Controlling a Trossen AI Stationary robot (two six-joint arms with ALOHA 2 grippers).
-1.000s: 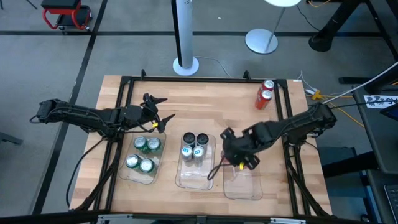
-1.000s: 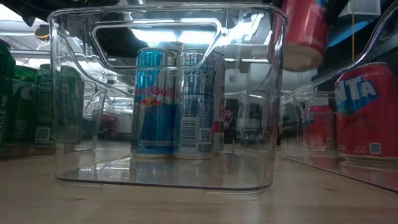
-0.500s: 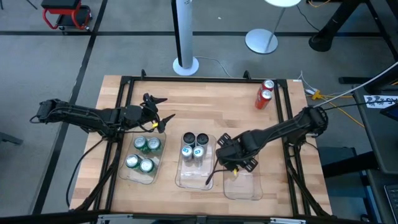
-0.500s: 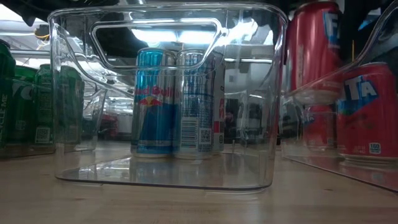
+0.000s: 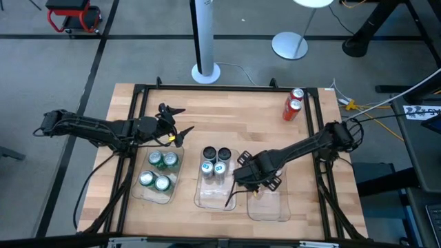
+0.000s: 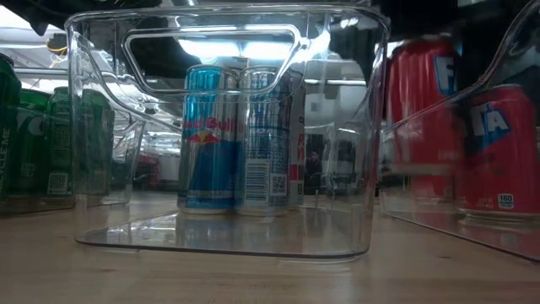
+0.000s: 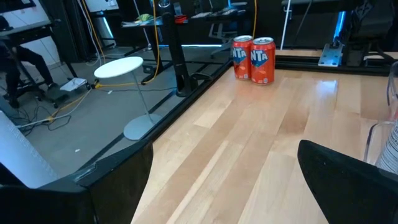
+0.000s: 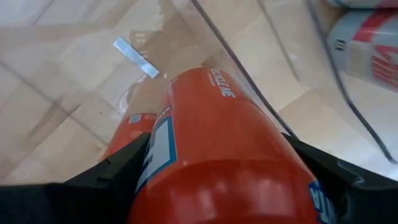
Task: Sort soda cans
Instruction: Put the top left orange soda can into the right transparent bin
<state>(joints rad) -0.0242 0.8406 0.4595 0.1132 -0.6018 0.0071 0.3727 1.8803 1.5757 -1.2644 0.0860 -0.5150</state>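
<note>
While the left gripper [image 5: 173, 121] waits wide open behind the green cans [image 5: 158, 170], the right gripper [image 5: 252, 180] clasps a red can [image 8: 211, 149], seemingly inside the right-hand tray [image 5: 270, 209].

I see 4 green cans [image 5: 158, 171], 2 silver-blue cans [image 5: 216, 162], 2 black-topped cans, red cans [image 5: 294, 103] with white lettering, clear trays [image 5: 269, 207], and a pale wood table [image 5: 227, 117].

clear tray [image 6: 101, 51] | silver-blue cans [image 6: 240, 139] inside | red cans [image 6: 460, 127] right | green cans [image 6: 51, 148] left
</note>
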